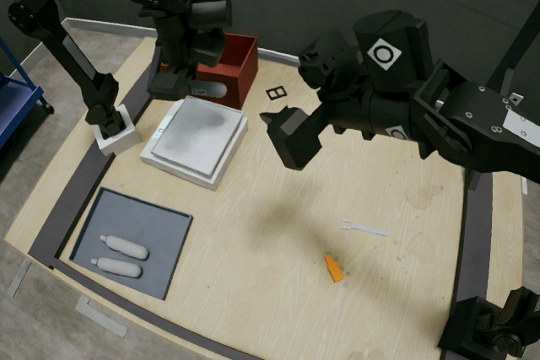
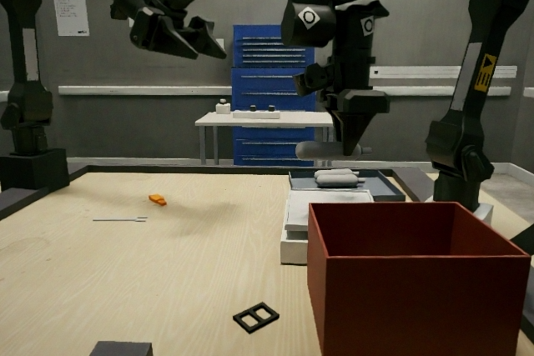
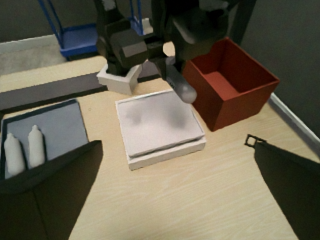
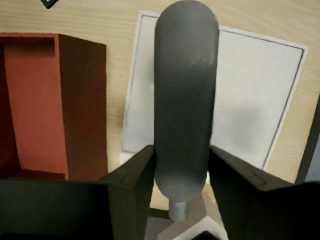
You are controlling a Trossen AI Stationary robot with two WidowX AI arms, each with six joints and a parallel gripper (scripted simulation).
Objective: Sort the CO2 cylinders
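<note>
While your right gripper point(image 1: 190, 84) point(image 2: 348, 149) point(image 3: 171, 77) point(image 4: 180, 152) points down above the white square scale point(image 1: 196, 133) point(image 2: 294, 253) point(image 3: 160, 125) point(image 4: 250, 85), its fingers clasp a grey, round-ended CO2 cylinder point(image 1: 213, 89) point(image 2: 319, 150) point(image 3: 181, 86) point(image 4: 185, 90), held level near its neck end, clear of the plate and beside the open red scrap bin point(image 1: 249, 70) point(image 2: 422, 300) point(image 3: 240, 110) point(image 4: 85, 100). Your left gripper point(image 1: 272, 114) point(image 2: 210, 57) point(image 3: 177, 148) hangs over the pale wooden table point(image 1: 261, 225) point(image 2: 193, 266) point(image 3: 175, 205), jaws spread wide with nothing between them. Two pale grey cylinders point(image 1: 126, 247) point(image 2: 336, 180) point(image 3: 36, 146) lie side by side in the shallow blue-grey tray point(image 1: 143, 225) point(image 2: 388, 190) point(image 3: 60, 122) point(image 4: 314, 165). You can't read the held cylinder's stamp or the scale's display reliably; the top view hides part of the bin behind your right arm, and the bin covers part of the scale in the exterior view.
</note>
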